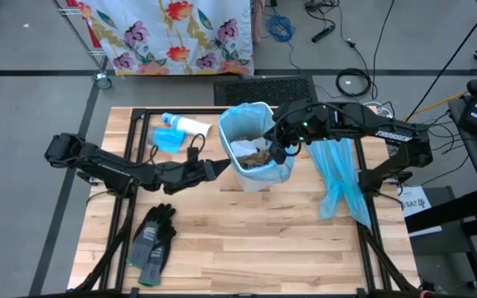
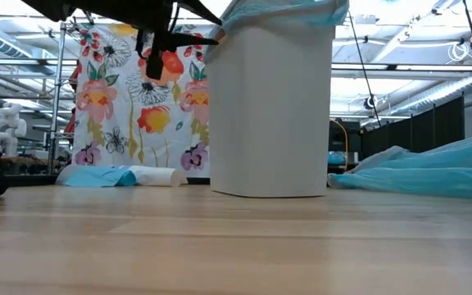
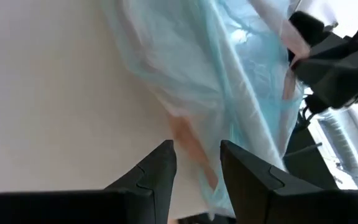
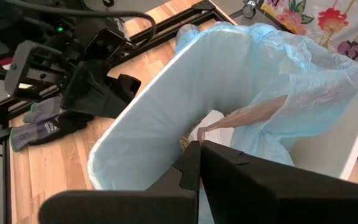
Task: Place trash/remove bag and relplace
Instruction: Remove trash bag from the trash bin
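Right end effector point(image 1: 278, 151), arm lettered TROSSEN, over bin point(image 1: 281, 173)

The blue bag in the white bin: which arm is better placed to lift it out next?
Probably the right. The right gripper is over the bin's opening, shut on the blue bag at its rim. The left gripper is open, outside the bin's wall.

I see a pair of dark grey gloves point(image 1: 153, 240) lying on the wooden table point(image 1: 247, 248) near its front left part. A white tube-shaped bottle point(image 1: 189, 125) rests at the back left, just beside a small blue item point(image 1: 169, 139). Beyond the table hangs a flowered cloth point(image 1: 172, 33). Black cables point(image 1: 353, 80) and a blue coil point(image 1: 281, 26) lie on the floor behind.
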`<action>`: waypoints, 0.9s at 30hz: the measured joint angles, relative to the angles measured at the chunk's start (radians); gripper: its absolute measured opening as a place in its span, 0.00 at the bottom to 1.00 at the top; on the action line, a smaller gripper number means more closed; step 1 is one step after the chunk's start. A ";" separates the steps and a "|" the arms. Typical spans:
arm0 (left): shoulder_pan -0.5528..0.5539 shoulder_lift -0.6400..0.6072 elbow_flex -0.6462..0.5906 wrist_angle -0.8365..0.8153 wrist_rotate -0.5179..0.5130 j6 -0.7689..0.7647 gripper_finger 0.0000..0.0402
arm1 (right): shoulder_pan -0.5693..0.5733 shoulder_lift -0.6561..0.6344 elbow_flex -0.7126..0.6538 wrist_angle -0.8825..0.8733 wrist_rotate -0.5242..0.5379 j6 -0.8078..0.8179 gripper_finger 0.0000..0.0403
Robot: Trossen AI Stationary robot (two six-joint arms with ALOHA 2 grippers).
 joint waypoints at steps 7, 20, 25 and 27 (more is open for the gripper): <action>0.030 0.004 0.011 -0.003 -0.004 0.001 0.33 | 0.007 0.000 0.000 0.000 -0.002 0.000 0.00; 0.046 0.017 0.013 -0.016 0.065 0.001 0.03 | 0.006 0.000 0.000 0.000 0.003 -0.004 0.00; 0.040 0.017 0.013 -0.016 0.075 0.002 0.01 | 0.006 0.000 0.000 0.000 0.003 -0.004 0.00; 0.038 0.017 0.013 -0.016 0.076 0.002 0.01 | 0.006 0.000 0.000 0.000 0.003 -0.004 0.00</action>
